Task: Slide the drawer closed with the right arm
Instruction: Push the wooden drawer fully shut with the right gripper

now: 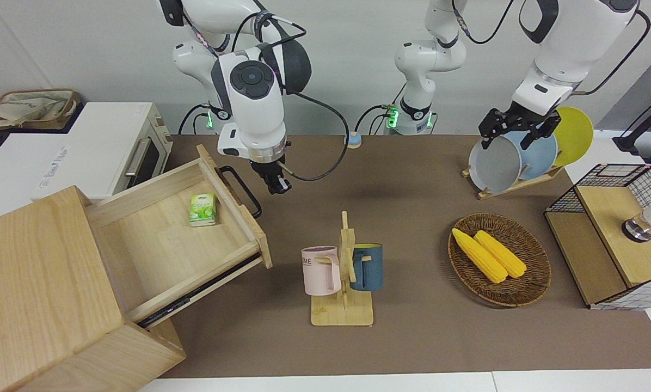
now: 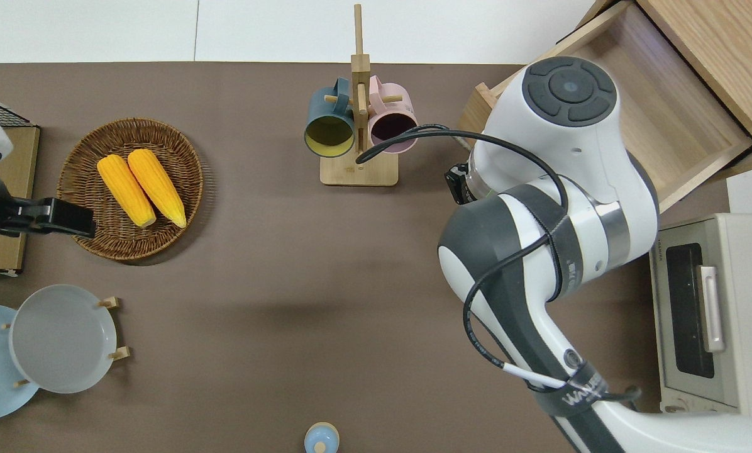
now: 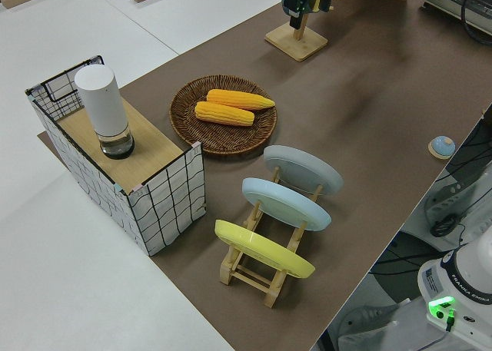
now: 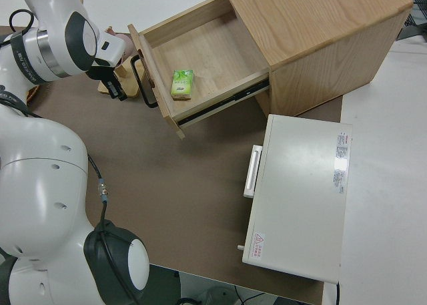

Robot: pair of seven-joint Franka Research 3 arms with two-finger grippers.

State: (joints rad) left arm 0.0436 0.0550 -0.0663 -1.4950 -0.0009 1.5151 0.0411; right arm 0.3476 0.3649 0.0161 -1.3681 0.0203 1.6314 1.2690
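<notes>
Robot lab (two arms (image 1: 252, 103), tabletop props)

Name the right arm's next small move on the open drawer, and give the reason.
Probably ease the right gripper against the drawer front by its black handle, then push. The drawer stands pulled far out, and the gripper hangs just beside the handle, seemingly not touching.

We are seeing a wooden mug rack (image 1: 343, 305) standing mid-tabletop, holding a pink mug (image 1: 320, 270) and a blue mug (image 1: 367, 266). Toward the left arm's end from that rack, a wicker basket (image 1: 532, 283) is carrying two corn cobs (image 1: 489, 254); nearer the robots than the rack, a plate stand (image 1: 513, 185) is holding plates.
</notes>
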